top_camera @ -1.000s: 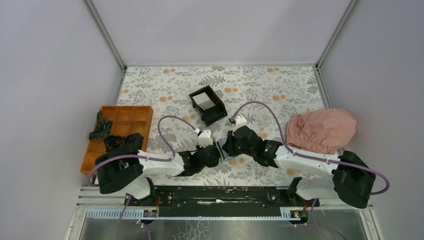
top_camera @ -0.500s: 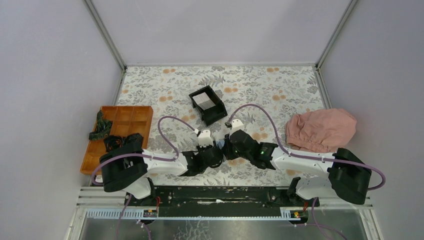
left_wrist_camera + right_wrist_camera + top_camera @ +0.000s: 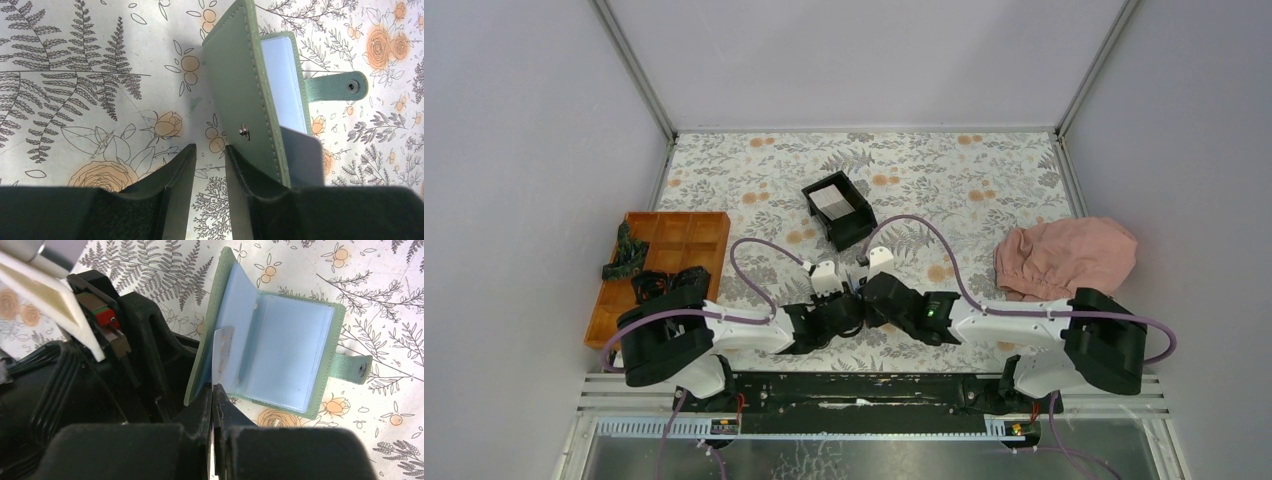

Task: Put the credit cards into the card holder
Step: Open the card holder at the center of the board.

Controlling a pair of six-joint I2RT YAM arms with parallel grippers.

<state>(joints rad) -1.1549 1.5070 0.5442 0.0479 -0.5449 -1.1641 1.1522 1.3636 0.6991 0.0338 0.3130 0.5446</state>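
Note:
The sage-green card holder (image 3: 290, 355) lies open on the floral table, light blue inside faces showing. Its left cover (image 3: 240, 90) stands upright against the outer side of my left gripper's right finger. My left gripper (image 3: 210, 150) has a narrow gap with only table between its fingers. My right gripper (image 3: 213, 390) is shut on a pale credit card (image 3: 222, 355), whose far edge is at the blue inside face of the upright left cover. In the top view both grippers (image 3: 849, 312) (image 3: 869, 300) meet and hide the holder. Another pale card (image 3: 830, 200) lies in the black box.
The black open-top box (image 3: 854, 232) stands behind the grippers. An orange compartment tray (image 3: 674, 235) with dark items is at the left. A pink cloth (image 3: 1064, 258) lies at the right. The holder's snap strap (image 3: 340, 87) sticks out to the right.
My right gripper has moved left with the card, up to the left gripper and the open holder. The left arm shifted only slightly.

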